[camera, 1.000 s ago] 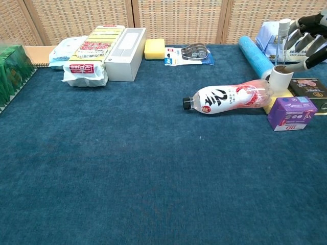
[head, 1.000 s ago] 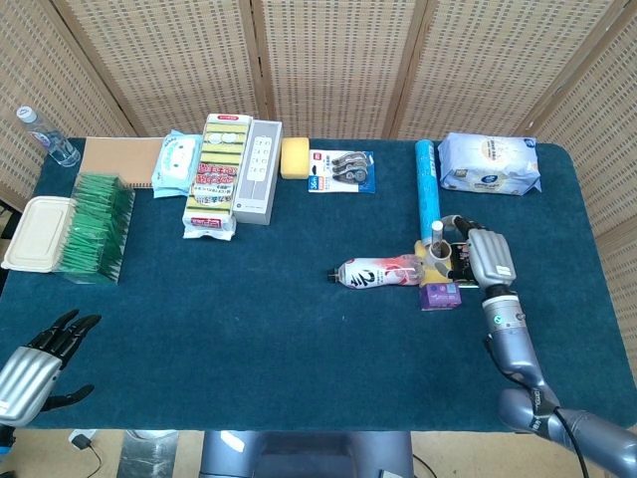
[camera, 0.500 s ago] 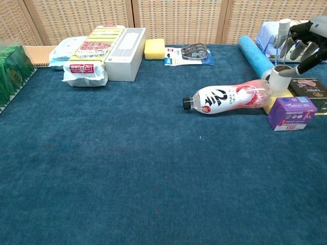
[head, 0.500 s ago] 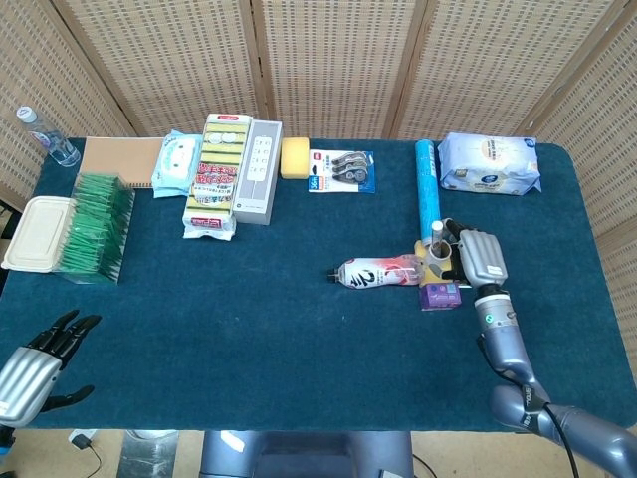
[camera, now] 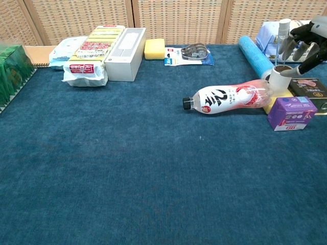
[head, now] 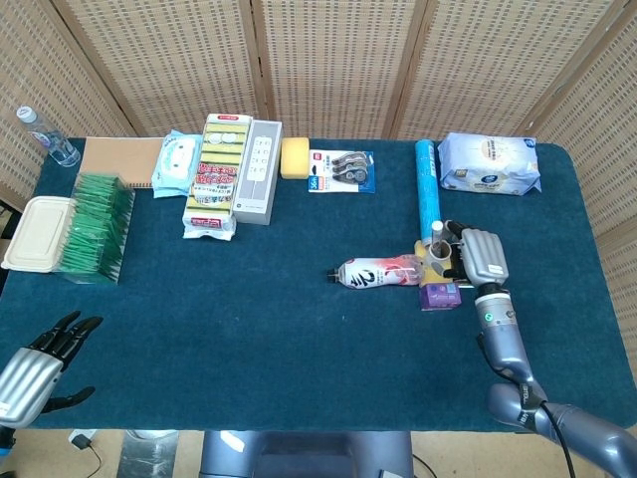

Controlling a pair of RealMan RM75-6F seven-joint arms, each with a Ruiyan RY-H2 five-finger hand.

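Spray bottle (camera: pixel 284 31) stands upright in the white cup (camera: pixel 280 77), right of the lying drink bottle (camera: pixel 227 97). Nearest, left robot hand (head: pixel 35 370) idles, fingers spread, holding nothing. Beyond the purple box (camera: pixel 291 113), right robot hand (camera: pixel 306 43) reaches the spray bottle; grip unclear.

Setting: robot test bench, lab-type. Evidence: blue-covered table (head: pixel 249 329); perforated folding screens (head: pixel 328 60) enclosing it; assorted packaged household goods laid out, e.g. wipes pack (head: pixel 489 162), sponge pack (head: pixel 215 174).
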